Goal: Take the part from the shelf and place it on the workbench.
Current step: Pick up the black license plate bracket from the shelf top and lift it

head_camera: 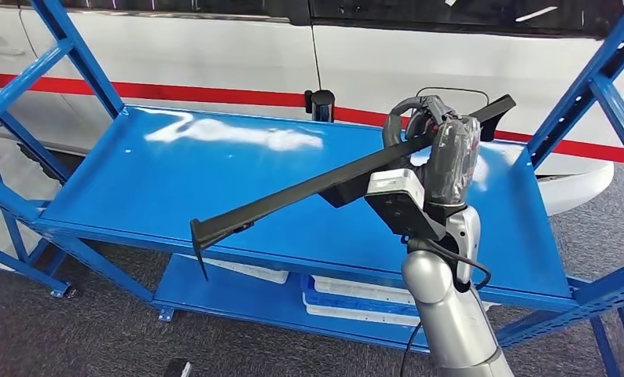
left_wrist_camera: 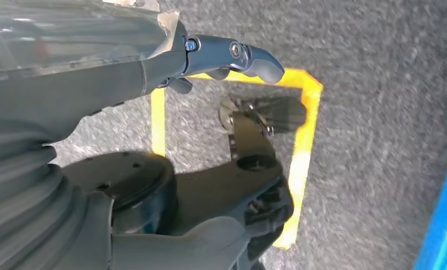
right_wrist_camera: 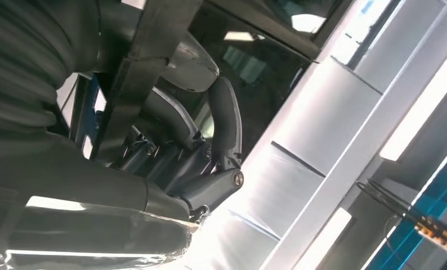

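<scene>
A long black trim part (head_camera: 309, 188) slants above the blue shelf (head_camera: 175, 181), its low end hanging past the shelf's front edge and its high end near the right upright. My right hand (head_camera: 438, 141) grips it near the upper end; in the right wrist view the part (right_wrist_camera: 148, 62) passes between the curled fingers (right_wrist_camera: 224, 121). My left hand (left_wrist_camera: 153, 62) hangs over the grey floor, with one finger (left_wrist_camera: 238, 56) stretched out and nothing in it.
A white vehicle with a red stripe (head_camera: 214, 94) stands behind the blue rack. White trays (head_camera: 356, 298) lie on the lower shelf. Blue diagonal braces (head_camera: 49, 59) flank both sides. A yellow floor marking (left_wrist_camera: 305, 135) lies under my left hand.
</scene>
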You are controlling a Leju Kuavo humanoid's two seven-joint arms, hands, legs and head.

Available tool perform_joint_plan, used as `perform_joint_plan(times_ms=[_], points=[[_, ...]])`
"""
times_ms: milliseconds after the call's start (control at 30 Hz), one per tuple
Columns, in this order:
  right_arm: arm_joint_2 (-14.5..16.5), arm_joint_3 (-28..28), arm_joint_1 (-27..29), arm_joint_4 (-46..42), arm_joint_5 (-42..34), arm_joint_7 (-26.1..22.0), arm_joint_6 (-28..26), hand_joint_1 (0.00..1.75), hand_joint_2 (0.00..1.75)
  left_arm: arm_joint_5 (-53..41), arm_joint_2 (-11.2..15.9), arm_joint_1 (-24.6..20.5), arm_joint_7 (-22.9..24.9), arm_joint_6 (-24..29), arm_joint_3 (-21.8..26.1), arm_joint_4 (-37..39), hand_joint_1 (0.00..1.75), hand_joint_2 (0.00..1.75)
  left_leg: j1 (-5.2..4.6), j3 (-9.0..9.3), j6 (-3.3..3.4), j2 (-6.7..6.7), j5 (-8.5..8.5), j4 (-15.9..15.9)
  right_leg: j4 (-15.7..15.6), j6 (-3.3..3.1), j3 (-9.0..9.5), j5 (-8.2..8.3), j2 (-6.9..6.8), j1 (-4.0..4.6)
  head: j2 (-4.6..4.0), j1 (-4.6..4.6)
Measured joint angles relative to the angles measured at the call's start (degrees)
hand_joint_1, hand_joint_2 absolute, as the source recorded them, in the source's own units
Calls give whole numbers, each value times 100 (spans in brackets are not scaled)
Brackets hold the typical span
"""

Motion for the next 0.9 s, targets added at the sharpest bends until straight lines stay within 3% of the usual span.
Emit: perform_joint_plan(times_ms=[67,100,133,200,233,267,300,333,400,433,500,567,600,633,700,733,767,800,833,900], points=[[-5,-2,-6,12,-59,-30,-2,175,175,9,0,13,-16,27,33,1,0,175,39,-63,-43,-3,-20,60,53,-151,-96,1,3,-6,0,-51],[-5,-2,-9,18,-69,-39,-1,175,175,10,4,19,-21,38,46,2,0,175,51,-113,-50,21,-150,159,54,-223,-135,37,-6,11,0,-66],[-5,-2,-12,23,-73,-47,0,175,175,11,4,23,-25,45,55,2,0,175,55,-192,-47,45,-371,377,45,-290,-179,85,-15,22,0,-78],[-5,-3,-12,32,-124,-76,2,175,175,25,5,22,-43,56,66,2,0,175,29,-402,-22,77,-959,1118,39,-386,-266,178,-34,73,0,-91],[-7,-3,-10,39,-182,-99,8,175,175,44,5,22,-58,61,71,2,0,175,17,-476,-9,77,-1158,1479,40,-410,-318,220,-44,106,0,-94],[-8,-3,-6,45,-272,-134,13,175,175,73,4,24,-78,66,78,2,0,175,5,-482,16,77,-1255,1712,42,-425,-370,261,-52,139,0,-93],[-10,-4,4,49,-379,-177,18,175,175,111,3,28,-98,74,91,2,0,175,-12,-384,57,77,-1245,1738,42,-432,-420,300,-56,172,0,-92],[-14,-5,18,52,-494,-227,22,175,175,148,1,34,-114,86,111,2,0,175,-41,-177,119,75,-1172,1556,42,-433,-466,339,-56,203,0,-93],[-31,-18,67,42,-709,-334,16,175,175,228,2,51,-128,134,167,2,0,175,-132,428,281,75,-1066,820,39,-421,-528,409,-56,241,0,-90],[-45,-27,101,33,-792,-381,8,175,175,261,3,66,-128,162,197,1,0,175,-180,660,330,88,-1043,510,28,-398,-535,440,-63,245,0,-87],[-79,-43,184,13,-915,-466,-10,175,175,310,7,116,-101,217,259,1,0,175,-255,833,367,112,-1040,230,-11,-319,-523,505,-86,232,0,-92],[-123,-44,286,-16,-993,-525,-22,175,175,339,12,178,-61,267,316,2,0,175,-276,822,386,124,-911,126,-50,-237,-516,556,-104,221,0,-103],[-150,-43,342,-37,-1022,-547,-28,175,175,350,16,200,-35,288,338,2,0,175,-271,812,402,135,-829,54,-13,-226,-553,497,-106,229,0,-103],[-184,-40,395,-55,-1041,-563,-33,175,175,355,19,214,-11,313,353,2,0,175,-260,784,417,146,-741,-15,119,-240,-618,350,-107,241,0,-95],[-249,-33,507,-77,-1063,-586,-39,175,175,355,32,221,31,343,375,2,0,175,-256,670,441,153,-600,-67,698,-300,-817,-114,-106,247,0,-81],[-278,-28,574,-81,-1068,-592,-41,175,175,358,38,221,33,350,385,2,0,175,-259,594,444,154,-543,-64,1058,-301,-898,-304,-106,244,0,-72],[-301,-19,649,-84,-1068,-594,-41,175,175,365,42,221,22,345,397,2,0,175,-262,518,440,156,-487,-61,1325,-269,-927,-390,-107,241,0,-67],[-318,-7,721,-84,-1058,-586,-41,175,175,373,43,220,3,329,406,2,0,175,-263,442,430,159,-431,-56,1427,-214,-871,-374,-107,237,0,-65],[-328,6,785,-91,-1038,-571,-40,175,175,380,41,219,-27,310,411,2,0,175,-261,367,413,162,-379,-45,1309,-148,-709,-274,-108,231,0,-62],[-335,26,880,-133,-977,-523,-39,175,175,370,31,213,-82,272,416,2,0,175,-262,224,361,165,-298,10,583,-66,-161,-107,-112,209,0,-59]])
